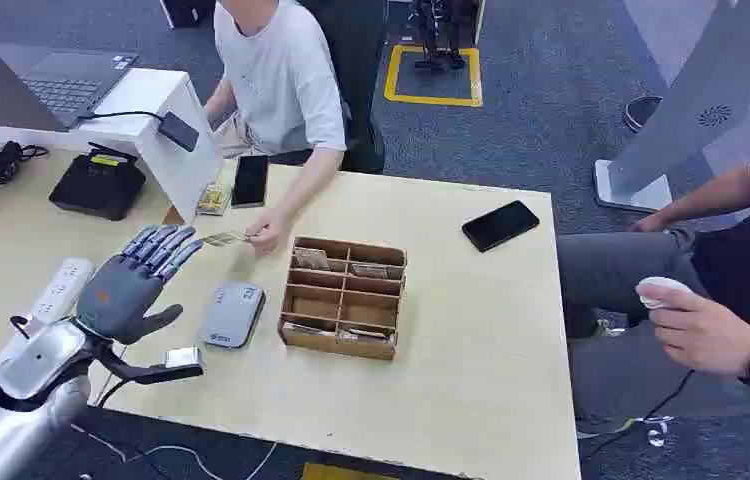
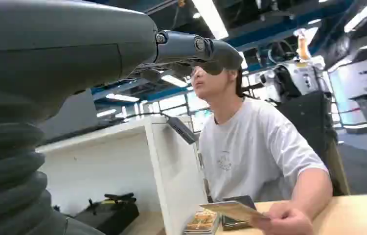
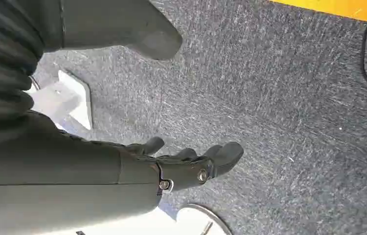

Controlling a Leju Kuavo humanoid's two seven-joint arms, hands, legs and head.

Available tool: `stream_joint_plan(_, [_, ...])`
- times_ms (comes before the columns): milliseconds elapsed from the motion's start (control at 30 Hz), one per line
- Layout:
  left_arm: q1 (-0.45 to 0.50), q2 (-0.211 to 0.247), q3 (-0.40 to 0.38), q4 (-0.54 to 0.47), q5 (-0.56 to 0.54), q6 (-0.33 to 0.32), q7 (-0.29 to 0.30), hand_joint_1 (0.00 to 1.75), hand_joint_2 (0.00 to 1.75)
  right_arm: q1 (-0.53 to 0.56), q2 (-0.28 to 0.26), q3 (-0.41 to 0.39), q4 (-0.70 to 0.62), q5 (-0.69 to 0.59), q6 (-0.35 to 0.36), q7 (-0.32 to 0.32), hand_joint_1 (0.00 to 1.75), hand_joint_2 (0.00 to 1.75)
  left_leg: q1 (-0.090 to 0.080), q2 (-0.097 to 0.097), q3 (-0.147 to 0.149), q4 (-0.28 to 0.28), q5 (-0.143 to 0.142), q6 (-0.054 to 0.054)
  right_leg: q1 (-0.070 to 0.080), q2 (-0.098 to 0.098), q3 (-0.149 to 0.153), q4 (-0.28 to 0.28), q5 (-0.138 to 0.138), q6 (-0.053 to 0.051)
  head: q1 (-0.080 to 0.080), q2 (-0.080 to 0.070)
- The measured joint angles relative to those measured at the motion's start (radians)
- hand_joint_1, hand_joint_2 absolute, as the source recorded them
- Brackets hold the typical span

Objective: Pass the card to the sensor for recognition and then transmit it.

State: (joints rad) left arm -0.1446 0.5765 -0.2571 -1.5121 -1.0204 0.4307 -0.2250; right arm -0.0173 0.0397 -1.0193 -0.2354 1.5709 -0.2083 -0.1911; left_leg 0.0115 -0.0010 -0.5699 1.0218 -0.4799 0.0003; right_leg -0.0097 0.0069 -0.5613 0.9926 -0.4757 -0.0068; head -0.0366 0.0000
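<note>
Head view: the pale wooden table (image 1: 471,340) fills the middle of the frame, its right edge running down at right and its near edge slanting along the bottom. Bare tabletop lies right of the wooden organiser (image 1: 343,297), as far as a black phone (image 1: 500,225) near the far right corner. Left of the organiser, just beside it, sits the grey sensor (image 1: 230,313). At upper left stand a white box (image 1: 156,120) and a black device (image 1: 99,185), and a power strip (image 1: 59,290) lies lower, beside the left hand. A second phone (image 1: 250,181) lies by the box.

A person in a white shirt (image 1: 281,75) sits at the far edge, their hand (image 1: 269,232) holding the card (image 1: 221,238) just above the table, near the tips of the left hand (image 1: 131,285). That hand hovers at lower left, fingers straight and spread, thumb out, holding nothing. The card is thin, flat and pale with a printed face; the left wrist view shows it (image 2: 233,209) tilted.

The right hand (image 3: 191,164) hangs over grey carpet (image 3: 289,98), fingers loosely apart, empty.
</note>
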Motion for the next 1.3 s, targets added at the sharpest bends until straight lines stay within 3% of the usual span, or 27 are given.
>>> stream_joint_plan(233, [-0.063, -0.140, -0.005, 0.042, 0.074, -0.056, 0.040, 0.00, 1.75, 0.000, 0.002, 0.002, 0.001, 0.000, -0.001, 0.015, 0.00, 1.75, 0.000, 0.000, 0.000, 0.001, 0.000, 0.000, 0.000, 0.000, 0.000, 0.000, 0.001, 0.000, 0.000, 0.000])
stream_joint_plan(433, [-0.091, -0.198, -0.010, 0.058, 0.055, -0.065, 0.055, 0.00, 1.75, 0.000, 0.002, 0.018, 0.001, 0.000, -0.001, 0.015, 0.00, 1.75, 0.000, 0.001, 0.000, 0.001, 0.000, 0.000, 0.000, 0.001, 0.000, 0.000, 0.001, 0.000, 0.000, 0.000])
stream_joint_plan(767, [-0.121, -0.242, -0.012, 0.118, 0.009, -0.029, 0.082, 0.00, 1.75, -0.001, 0.002, 0.040, 0.004, 0.000, -0.009, 0.014, 0.00, 1.75, 0.000, 0.001, 0.000, 0.001, 0.001, 0.000, 0.000, 0.001, 0.000, 0.000, 0.001, 0.000, 0.000, 0.000])
stream_joint_plan(1300, [-0.121, -0.252, -0.012, 0.161, 0.003, -0.012, 0.086, 0.00, 1.75, -0.001, 0.002, 0.046, 0.009, 0.000, -0.012, 0.015, 0.00, 1.75, 0.000, 0.001, 0.000, 0.001, 0.001, 0.000, 0.000, 0.001, 0.000, 0.000, 0.001, 0.000, 0.000, 0.000])
